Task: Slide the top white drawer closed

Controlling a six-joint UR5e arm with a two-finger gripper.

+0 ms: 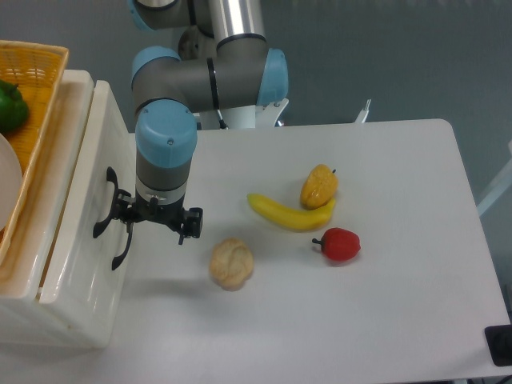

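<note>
The top white drawer sticks out only a little from the cream cabinet, leaving a narrow strip of its inside open at the left. Its curved black handle faces the table. My gripper points down right in front of that panel. Its left fingertip is at the handle, and the jaws look spread apart with nothing between them. Below, the lower drawer's handle shows.
On top of the cabinet, a woven yellow basket holds a green pepper and a white plate. A beige round roll, a banana, a yellow-orange fruit and a red fruit lie on the white table.
</note>
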